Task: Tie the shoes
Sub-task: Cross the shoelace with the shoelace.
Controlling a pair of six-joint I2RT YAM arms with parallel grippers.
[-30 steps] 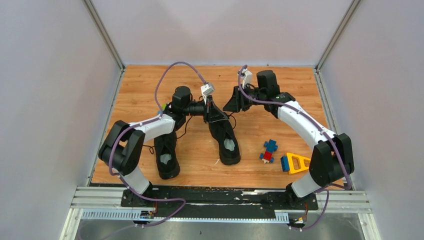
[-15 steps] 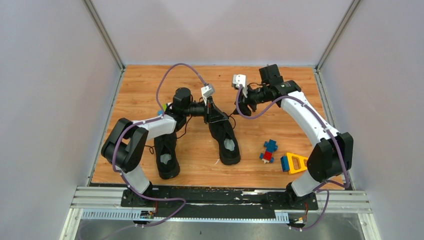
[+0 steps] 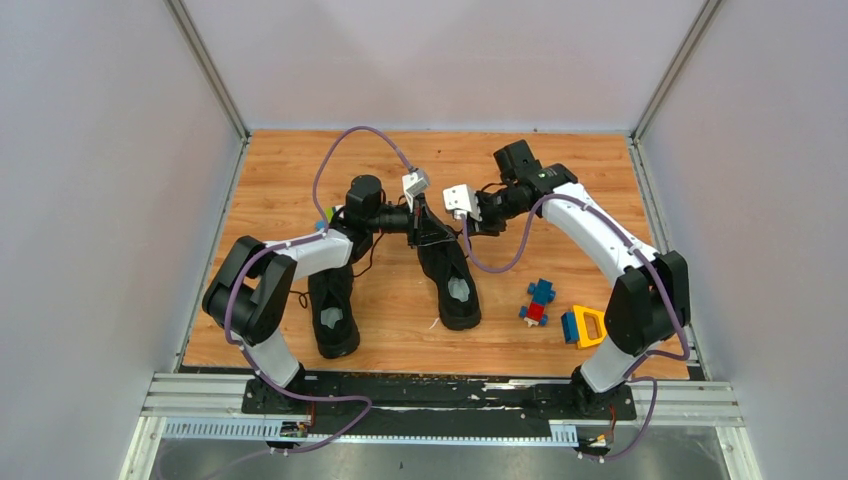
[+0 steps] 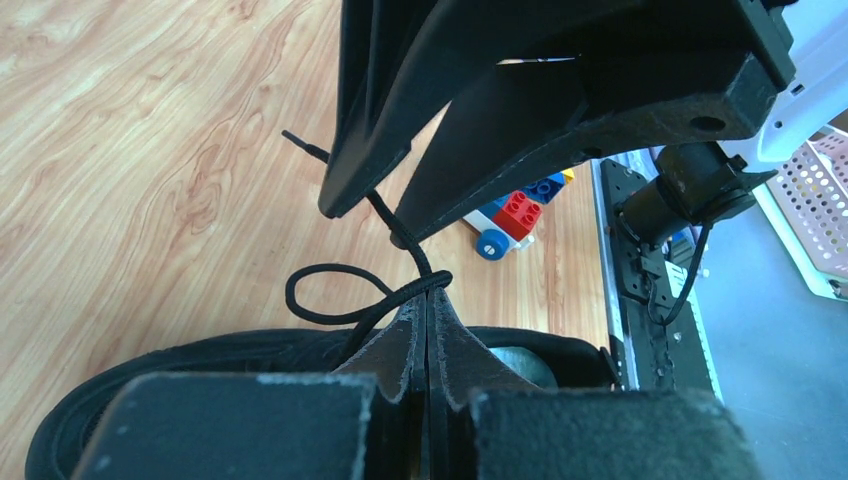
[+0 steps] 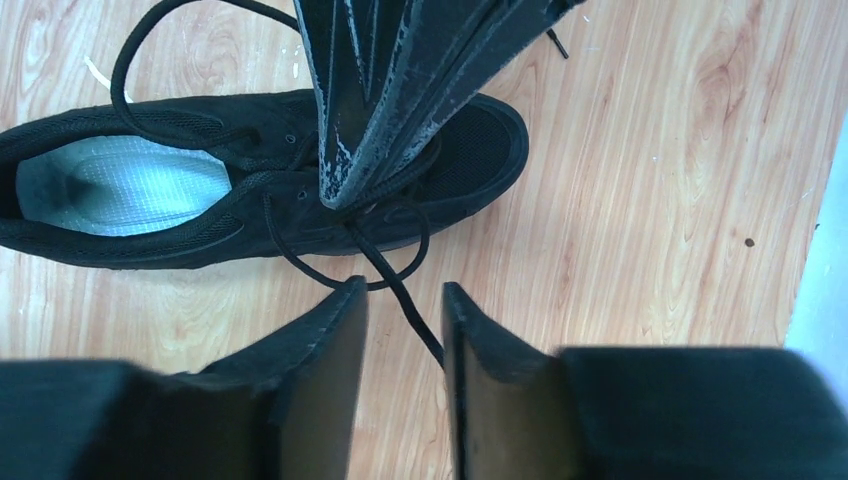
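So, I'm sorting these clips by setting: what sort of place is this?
Probably a robot lab test cell: a wooden tabletop boxed in by plain grey walls, two arms bolted to a metal rail, and shoes and toy blocks as props.

Wood-grain desk (image 3: 290, 165), enclosed on three sides by plain grey walls (image 3: 100, 200). On the desk's right near part sits a blue-and-red block car (image 3: 539, 302), and just beside it, nearer the right edge, a yellow cut-out block (image 3: 595, 326) with a blue piece on its left end. A metal rail (image 3: 450, 398) runs along the near edge. The left wrist view shows a white perforated basket (image 4: 818, 195) off the desk.
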